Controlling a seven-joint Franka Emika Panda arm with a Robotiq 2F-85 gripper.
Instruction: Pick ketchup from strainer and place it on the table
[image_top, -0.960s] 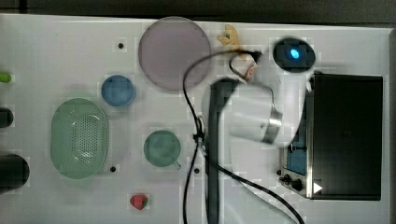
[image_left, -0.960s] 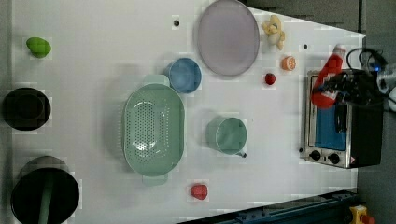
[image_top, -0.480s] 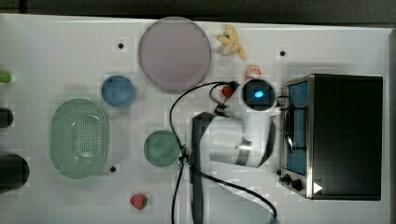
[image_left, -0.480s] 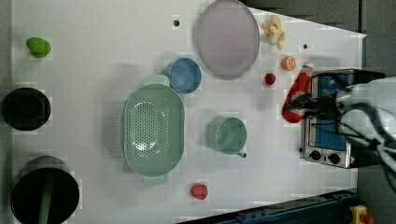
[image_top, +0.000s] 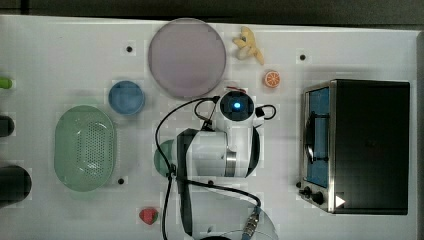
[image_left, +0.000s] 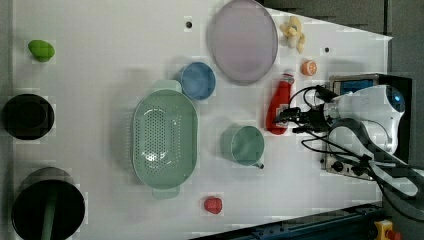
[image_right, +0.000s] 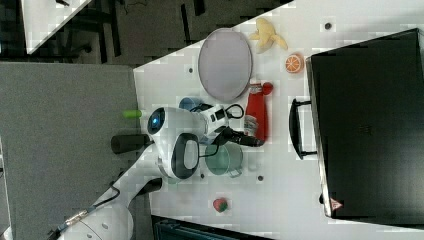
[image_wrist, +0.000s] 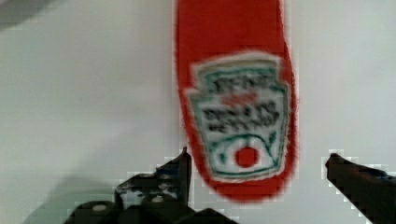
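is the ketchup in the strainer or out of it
Out. The ketchup lies flat on the table, and the strainer is empty, with the green cup between them.

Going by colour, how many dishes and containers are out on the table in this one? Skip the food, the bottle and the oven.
Green: 2, the strainer and the cup
Blue: 1, the bowl
Lilac: 1, the plate
Black: 2, the small black pot and the large black pot
Total: 6
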